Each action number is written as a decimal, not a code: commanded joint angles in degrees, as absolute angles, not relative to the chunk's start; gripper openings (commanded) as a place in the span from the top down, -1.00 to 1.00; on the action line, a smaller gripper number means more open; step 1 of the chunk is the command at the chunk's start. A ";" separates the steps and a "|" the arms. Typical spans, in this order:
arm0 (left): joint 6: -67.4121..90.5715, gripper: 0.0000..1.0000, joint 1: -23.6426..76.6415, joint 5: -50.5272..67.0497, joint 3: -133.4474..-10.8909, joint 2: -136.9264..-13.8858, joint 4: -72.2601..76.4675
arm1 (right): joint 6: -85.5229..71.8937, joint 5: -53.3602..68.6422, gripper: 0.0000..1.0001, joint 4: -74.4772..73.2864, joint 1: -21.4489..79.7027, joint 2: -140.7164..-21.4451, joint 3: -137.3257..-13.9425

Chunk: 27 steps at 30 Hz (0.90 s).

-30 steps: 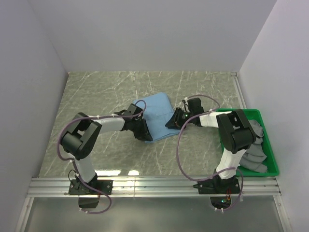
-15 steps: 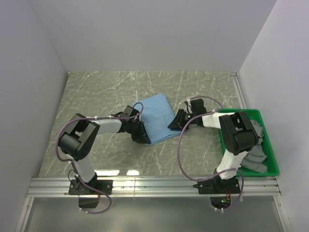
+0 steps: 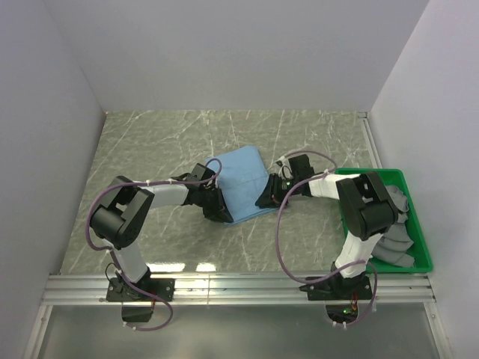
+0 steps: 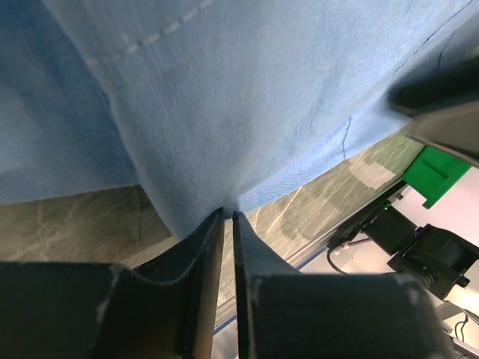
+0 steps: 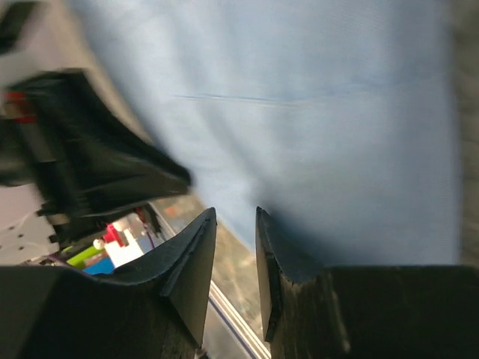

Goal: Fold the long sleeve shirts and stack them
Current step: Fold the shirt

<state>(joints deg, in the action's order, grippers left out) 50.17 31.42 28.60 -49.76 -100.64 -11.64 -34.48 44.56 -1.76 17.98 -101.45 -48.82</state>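
Blue shirt (image 3: 241,178), folded, on bench (image 3: 150,142), lying between both claws. Left claw (image 4: 228,215) pinches its near-left corner; right claw (image 5: 236,213) at right edge, grip indeterminable.

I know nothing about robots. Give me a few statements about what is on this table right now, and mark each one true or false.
1. The light blue cloth shirt lies folded into a compact shape on the marbled table. True.
2. The green plastic bin is empty. False: grey cloth lies in it.
3. The left gripper is at the shirt's near left corner and the right gripper is at its near right side. True.
4. The green bin stands at the left side of the table. False: it stands at the right side, beside the right arm.
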 commanded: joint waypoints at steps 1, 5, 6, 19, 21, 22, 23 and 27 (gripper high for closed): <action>47.81 0.65 31.11 24.78 -49.83 -100.55 -15.38 | -31.91 44.66 0.31 -7.03 17.41 -104.59 -49.05; 47.11 0.66 30.41 24.26 -49.22 -100.28 -15.91 | -31.55 42.90 0.31 -7.65 14.95 -104.33 -46.76; 47.02 0.67 29.71 24.17 -48.70 -100.11 -16.00 | -31.38 42.72 0.32 -7.65 14.51 -104.15 -46.24; 43.69 0.49 27.51 23.12 -49.21 -94.40 -18.81 | -28.92 39.20 0.35 -8.79 12.22 -93.18 -47.54; 43.77 0.32 27.51 22.59 -51.31 -92.04 -18.63 | -29.27 38.76 0.32 -7.65 12.48 -90.01 -49.64; 44.20 0.19 27.51 21.63 -52.20 -91.41 -17.85 | -29.88 38.24 0.30 -7.04 12.57 -89.39 -50.62; 44.99 0.15 27.42 21.45 -53.25 -90.97 -17.32 | -30.32 38.06 0.28 -6.77 12.83 -89.12 -51.67; 47.28 0.10 27.33 19.78 -59.92 -90.87 -13.89 | -34.53 39.20 0.21 0.60 14.06 -91.31 -56.07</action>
